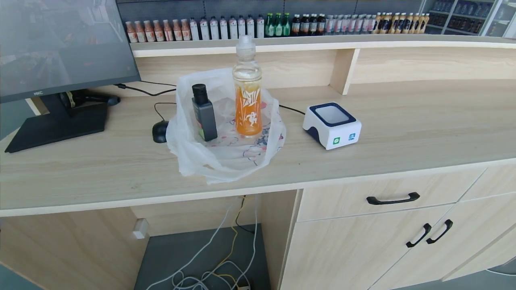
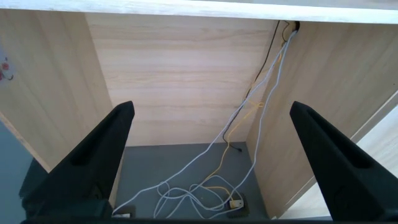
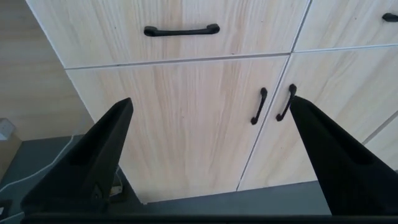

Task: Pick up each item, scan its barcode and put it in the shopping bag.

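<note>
Left gripper (image 2: 210, 106), right gripper (image 3: 210, 101) both gaping — we bet the tall bottle (image 1: 247, 92) topples if the bag (image 1: 225, 163) snags.

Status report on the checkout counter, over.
Tools empty: left tool open, right tool open. Upright in shopping bag: dark bottle, orange drink bottle. Beside bag: scanner.

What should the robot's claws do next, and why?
Probably just park: the left claw and right claw hang open down below the counter, and the orange drink bottle and dark bottle already stand in the shopping bag.
</note>
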### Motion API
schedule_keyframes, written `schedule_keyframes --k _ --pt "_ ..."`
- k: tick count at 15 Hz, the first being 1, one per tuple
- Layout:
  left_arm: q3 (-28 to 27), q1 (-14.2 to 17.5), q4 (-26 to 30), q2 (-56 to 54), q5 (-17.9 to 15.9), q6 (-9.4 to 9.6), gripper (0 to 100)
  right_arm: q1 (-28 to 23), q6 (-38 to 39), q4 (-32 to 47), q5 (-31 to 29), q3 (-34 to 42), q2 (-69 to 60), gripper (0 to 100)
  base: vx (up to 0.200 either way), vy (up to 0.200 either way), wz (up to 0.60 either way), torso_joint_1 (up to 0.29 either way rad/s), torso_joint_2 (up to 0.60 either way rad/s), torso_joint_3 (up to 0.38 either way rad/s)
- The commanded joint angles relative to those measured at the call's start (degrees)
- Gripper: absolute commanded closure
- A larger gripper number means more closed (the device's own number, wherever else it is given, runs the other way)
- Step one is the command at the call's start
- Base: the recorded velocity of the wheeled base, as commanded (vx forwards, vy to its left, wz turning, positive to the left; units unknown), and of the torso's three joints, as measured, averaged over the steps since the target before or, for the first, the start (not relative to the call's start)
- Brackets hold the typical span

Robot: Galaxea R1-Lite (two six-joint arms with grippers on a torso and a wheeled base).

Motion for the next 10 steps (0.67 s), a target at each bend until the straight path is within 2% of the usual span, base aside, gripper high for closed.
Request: schedule_keyframes --k 1,4,10 --pt "0.0 0.0 0.04 -0.02 0.04 -0.01 0 0.06 0.29 0.07 0.0 0.01 0.1 0 0.0 -0.2 0.6 -0.105 0.22 0.1" --pt "0.0 0.0 0.04 -0.02 0.04 -0.1 0 0.06 1.96 0.07 0.0 0.01 0.1 0 0.0 -0.2 0.0 -0.142 0.27 0.131" --pt "0.0 0.0 0.04 -0.02 -0.05 -0.1 0 0.06 1.79 -0.02 0.0 0.01 0.1 0 0.0 -0.2 0.0 -0.011 0.03 0.014"
